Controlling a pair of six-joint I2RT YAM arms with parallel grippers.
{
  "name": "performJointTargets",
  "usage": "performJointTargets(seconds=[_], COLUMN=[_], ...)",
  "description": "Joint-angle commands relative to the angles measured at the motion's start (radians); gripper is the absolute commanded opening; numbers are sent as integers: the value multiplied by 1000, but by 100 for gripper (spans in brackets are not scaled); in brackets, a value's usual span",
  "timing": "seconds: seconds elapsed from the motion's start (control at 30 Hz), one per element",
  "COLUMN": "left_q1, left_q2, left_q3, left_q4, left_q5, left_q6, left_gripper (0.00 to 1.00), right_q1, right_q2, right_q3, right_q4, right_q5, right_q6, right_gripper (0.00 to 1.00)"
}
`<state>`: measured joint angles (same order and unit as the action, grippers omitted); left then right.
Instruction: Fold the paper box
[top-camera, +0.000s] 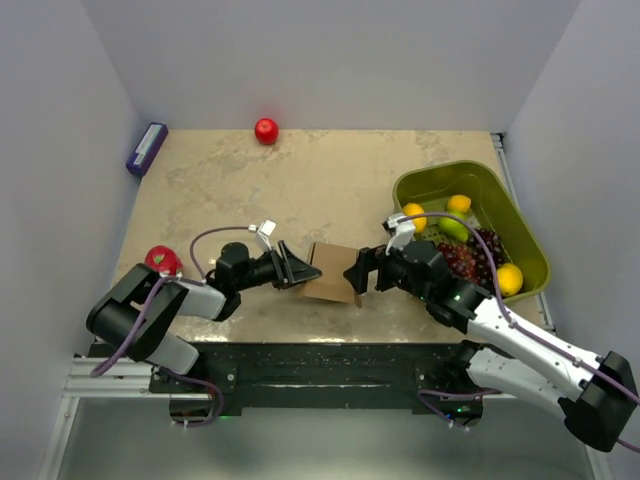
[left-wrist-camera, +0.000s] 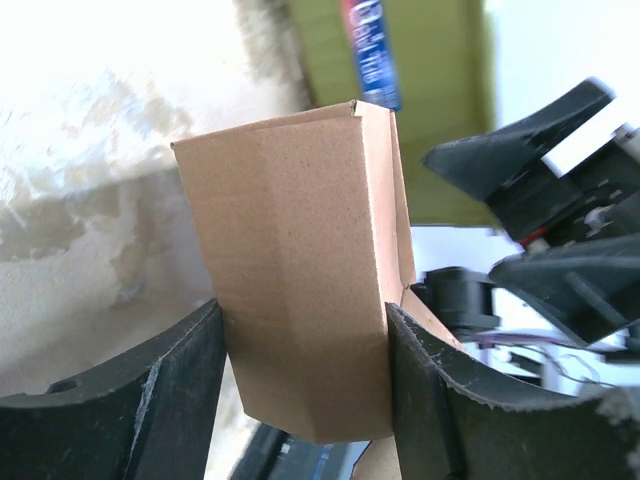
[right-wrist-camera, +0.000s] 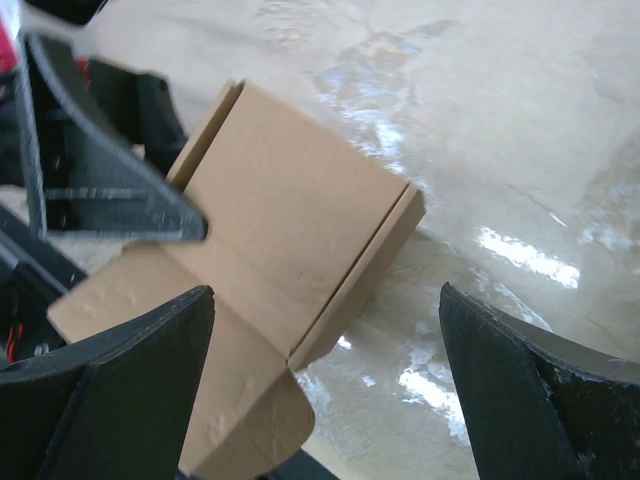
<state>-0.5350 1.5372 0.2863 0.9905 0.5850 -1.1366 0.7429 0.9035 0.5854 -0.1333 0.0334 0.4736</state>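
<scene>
The bottom of the small plain brown cardboard box is visible in the left wrist view. It's clamped between the left gripper fingers, low over the beige table's near-middle. The right gripper is spread wide just beside it, with bare tabletop left past the box's far edge.
</scene>
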Motion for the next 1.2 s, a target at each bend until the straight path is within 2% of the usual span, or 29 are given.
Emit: performJointTargets(seconds=[0.0,0.2,0.47,0.6,0.67,0.73,0.77,0.8,0.87,0.97,1.1,1.17], left_q1=[87,216,349,398,411,408,408,408,411,409,408,408], left_q2=[-121,-232,-357,-428,-446,-439,-436,-418,-376,-380,-411,-428], left_q3=[14,2,-150,-167,-165,-189,-250,-280,-327,-346,-363,-377], left_q4=[-70,-226,-242,-278,-303,-238,-161,2,176,244,209,192], left_q5=[180,304,418,489,510,524,523,512,526,546,544,547], left_q6=[-42,-54,-199,-253,-262,-349,-415,-539,-619,-686,-671,-666], left_gripper=[36,37,38,38,38,38,38,38,38,38,38,38], right_q1=[85,137,265,375,470,577,608,631,671,719,823,865], right_q2=[-75,-146,-250,-204,-172,-146,-131,-129,-126,-111,10,38], right_q3=[18,-4,-119,-124,-131,-134,-137,-145,-162,-180,-170,-167], right_q4=[52,109,253,277,293,316,340,357,394,448,503,555], right_q5=[82,19,29,136,195,311,353,391,413,466,638,715], right_q6=[-130,-272,-446,-548,-585,-642,-659,-690,-713,-780,-973,-1018], right_gripper=[98,98,95,94,94,94,94,94,95,99,99,99])
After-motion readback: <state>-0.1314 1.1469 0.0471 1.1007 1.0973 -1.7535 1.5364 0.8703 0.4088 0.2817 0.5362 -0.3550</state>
